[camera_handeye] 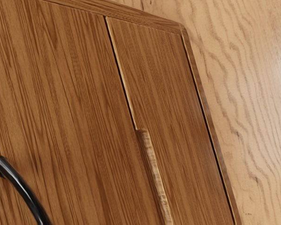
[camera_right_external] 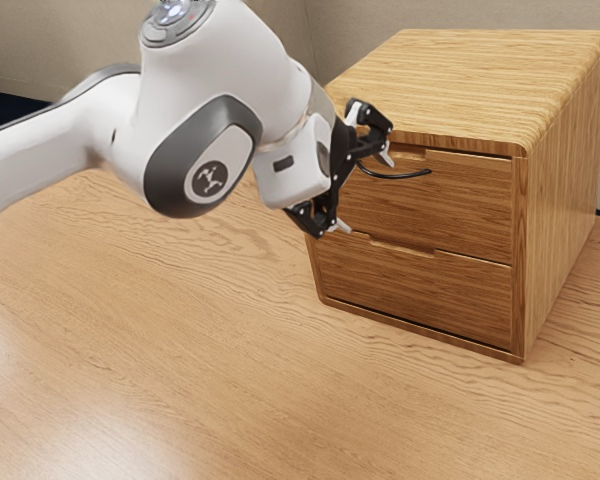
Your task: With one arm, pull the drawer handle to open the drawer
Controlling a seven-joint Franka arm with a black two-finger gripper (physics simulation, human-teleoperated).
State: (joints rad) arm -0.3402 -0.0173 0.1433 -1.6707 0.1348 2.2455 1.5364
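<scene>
Reach step: the black two-finger gripper (camera_right_external: 358,178) is held spread at the upper wooden drawer's (camera_right_external: 450,205) black curved handle (camera_right_external: 400,174). Closure on the handle, then a pull, is judged required.

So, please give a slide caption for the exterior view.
Open gripper at the upper drawer's black handle on a wooden cabinet.

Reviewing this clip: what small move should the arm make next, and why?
Probably shut the gripper on the black handle. In the exterior view its fingers stand open above and below the handle's near end on the top drawer, whose front looks not yet pulled out. Whether the handle sits deep enough between them is hard to tell, so close slowly.
</scene>
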